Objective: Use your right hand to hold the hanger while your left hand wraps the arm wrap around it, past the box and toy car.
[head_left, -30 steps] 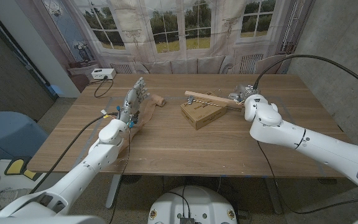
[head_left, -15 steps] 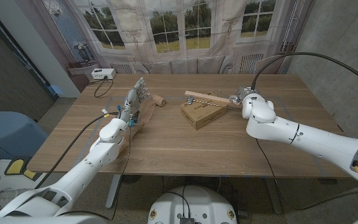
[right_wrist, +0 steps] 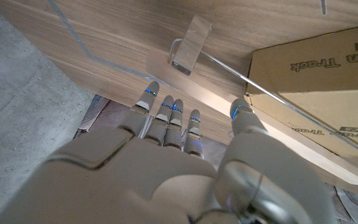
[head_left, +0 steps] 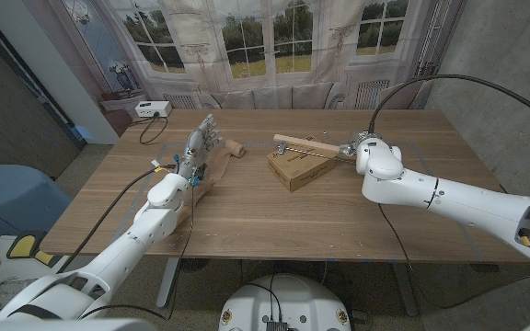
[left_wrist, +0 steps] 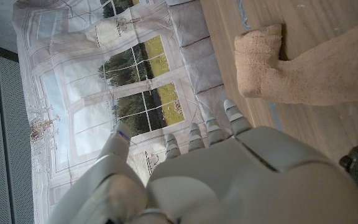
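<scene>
outdoors-printed curtain is backing the wooden desk (head_left: 274,207); right hand (head_left: 359,147), fingers apart, is reaching the hanger (head_left: 304,143) on the box (head_left: 300,166); left hand (head_left: 198,144) is hovering open above the wrap (head_left: 212,165).

Pretty even, soft light from above, nothing dim. The table (head_left: 274,207) has only faint shadows and no harsh glare. Head view bends at the edges, and close-up hands look a bit soft in the wrist views.

Right hand (head_left: 355,147) hovering at the hanger (head_left: 307,144) beside the box (head_left: 301,165), left hand (head_left: 197,145) standing upright beside the arm wrap (head_left: 217,162)
</scene>
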Controlling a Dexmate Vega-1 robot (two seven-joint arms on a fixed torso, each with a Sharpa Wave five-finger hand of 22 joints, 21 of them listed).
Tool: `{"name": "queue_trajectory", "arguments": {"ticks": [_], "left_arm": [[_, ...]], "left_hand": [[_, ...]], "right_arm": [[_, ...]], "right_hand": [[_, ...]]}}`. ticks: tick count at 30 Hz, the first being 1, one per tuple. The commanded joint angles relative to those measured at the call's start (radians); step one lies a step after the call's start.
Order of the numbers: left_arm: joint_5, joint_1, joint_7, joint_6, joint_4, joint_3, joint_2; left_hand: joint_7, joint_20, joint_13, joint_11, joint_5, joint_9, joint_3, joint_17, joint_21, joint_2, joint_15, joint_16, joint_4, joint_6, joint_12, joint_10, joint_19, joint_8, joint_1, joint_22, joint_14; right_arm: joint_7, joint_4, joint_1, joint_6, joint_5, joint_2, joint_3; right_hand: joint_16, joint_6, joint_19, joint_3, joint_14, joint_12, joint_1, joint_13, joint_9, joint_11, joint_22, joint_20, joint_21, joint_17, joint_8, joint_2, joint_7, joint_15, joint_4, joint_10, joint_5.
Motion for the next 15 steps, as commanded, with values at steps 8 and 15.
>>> {"name": "queue_trajectory", "arguments": {"ticks": [8,15], "left_arm": [[-0.002,-0.005,-0.004,0.007,0.005,0.003,-0.001],[-0.001,0.002,0.004,0.011,-0.005,0.0,0.004]], "left_hand": [[0.001,0.008,0.001,0.0,0.003,0.004,0.005,0.002,0.001,0.003,0.006,-0.001,0.007,0.006,0.006,0.003,0.005,0.003,-0.007,0.003,0.008],[0.0,0.007,0.001,0.0,0.003,0.004,0.005,0.002,0.001,0.002,0.006,-0.002,0.007,0.007,0.006,0.003,0.006,0.003,-0.008,0.004,0.009]], "right_arm": [[0.129,0.103,0.137,-0.046,-0.09,0.048,-0.187],[0.143,0.172,0.172,-0.034,-0.116,0.086,-0.228]], "right_hand": [[-0.022,-0.039,-0.006,0.027,-0.042,-0.01,0.045,0.002,0.003,-0.025,0.001,-0.003,-0.01,-0.007,0.002,-0.004,-0.008,-0.014,-0.015,-0.048,0.001],[-0.024,-0.041,-0.011,0.036,-0.048,-0.009,0.064,0.003,0.003,-0.033,0.001,-0.013,-0.012,-0.008,0.005,0.001,-0.01,-0.021,-0.017,-0.055,0.001]]}}
